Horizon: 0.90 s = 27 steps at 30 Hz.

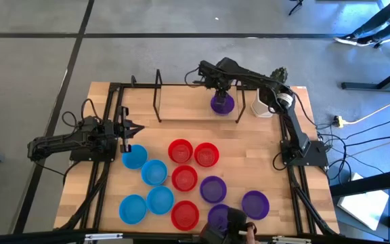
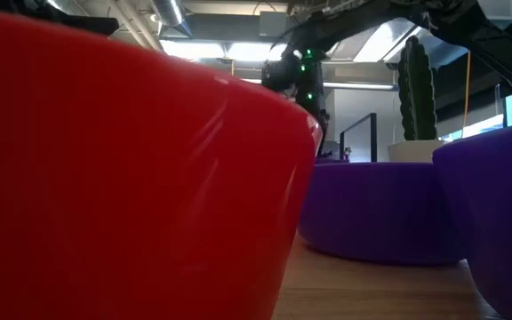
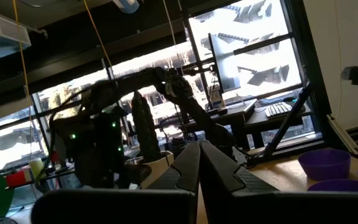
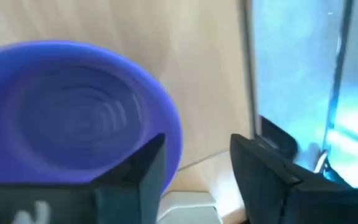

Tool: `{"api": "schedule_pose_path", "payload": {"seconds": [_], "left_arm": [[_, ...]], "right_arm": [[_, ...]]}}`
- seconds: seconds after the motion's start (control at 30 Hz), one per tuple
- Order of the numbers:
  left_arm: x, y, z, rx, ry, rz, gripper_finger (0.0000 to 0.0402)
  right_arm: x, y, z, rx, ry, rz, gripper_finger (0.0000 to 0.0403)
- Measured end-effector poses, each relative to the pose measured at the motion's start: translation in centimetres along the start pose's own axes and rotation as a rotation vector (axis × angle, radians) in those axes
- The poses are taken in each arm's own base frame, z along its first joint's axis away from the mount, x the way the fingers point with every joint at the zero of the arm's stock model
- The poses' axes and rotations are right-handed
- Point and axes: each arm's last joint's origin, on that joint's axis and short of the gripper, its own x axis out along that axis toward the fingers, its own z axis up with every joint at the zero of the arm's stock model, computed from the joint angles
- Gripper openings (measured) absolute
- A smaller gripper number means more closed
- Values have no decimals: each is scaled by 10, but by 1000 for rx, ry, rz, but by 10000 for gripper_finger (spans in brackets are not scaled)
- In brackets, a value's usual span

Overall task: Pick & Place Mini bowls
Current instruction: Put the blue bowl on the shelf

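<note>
Right gripper (image 1: 221, 90): at the far edge of the wooden table (image 1: 263, 146), directly over a lone small round purple plastic bowl (image 1: 222, 104); the fingers stand apart with a clear gap, released.
Right wrist view: adds the close detail. One dark finger (image 4: 145, 165) overlaps the rim of that purple bowl (image 4: 73, 127), the other finger sits beside it over bare wood; whether the finger touches the rim cannot be told.
Left gripper (image 1: 128, 129): at the table's left side, just beside a small round blue plastic bowl (image 1: 134, 156); clenched on nothing.
Left wrist view: the two dark fingers (image 3: 197, 168) press together into a point, a state the overhead view cannot settle.
Remaining bowls, high view: four blue at the near left, four red (image 1: 180, 150) in the middle, three purple (image 1: 255, 203) at the near right, all sitting upright on the table.
Low view: this camera shows the bowls side-on. A red bowl wall (image 2: 132, 169) fills the left, purple bowls (image 2: 372, 209) rest beyond it.
White pot with a green cactus (image 1: 263, 105): at the far right corner, near the lone purple bowl; the cactus (image 2: 418, 89) stands upright in the low view.
</note>
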Motion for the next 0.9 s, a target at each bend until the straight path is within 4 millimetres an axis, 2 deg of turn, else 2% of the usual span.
{"api": "schedule_pose_path", "payload": {"seconds": [0.07,0.13,0.23,0.3,0.37,0.43,0.53,0.6,0.67,0.73,0.83,0.9], "left_arm": [[0,0,0,0,0,1,4],[0,0,0,0,0,1,3],[0,0,0,0,0,1,2],[0,0,0,0,0,1,4],[0,0,0,0,0,1,7],[0,0,0,0,0,1,7],[0,0,0,0,0,1,6],[0,0,0,0,0,1,4],[0,0,0,0,0,1,4],[0,0,0,0,0,1,5],[0,0,0,0,1,1,6],[0,0,0,0,1,1,5]], "right_arm": [[-19,-1,3,25,-51,10,185],[-47,1,5,31,-146,47,184],[-104,10,3,14,-357,87,176],[-145,21,-6,-4,-564,93,165],[-189,35,-22,-37,-783,82,148],[-233,48,-47,-68,-982,77,125],[-287,64,-96,-104,-1199,104,81],[-313,70,-134,-108,-1296,133,48],[-329,77,-170,-114,-1352,172,16],[-332,85,-198,-134,-1353,220,8],[-320,98,-232,-138,-1318,250,12],[-302,106,-248,-133,-1290,248,9]]}}
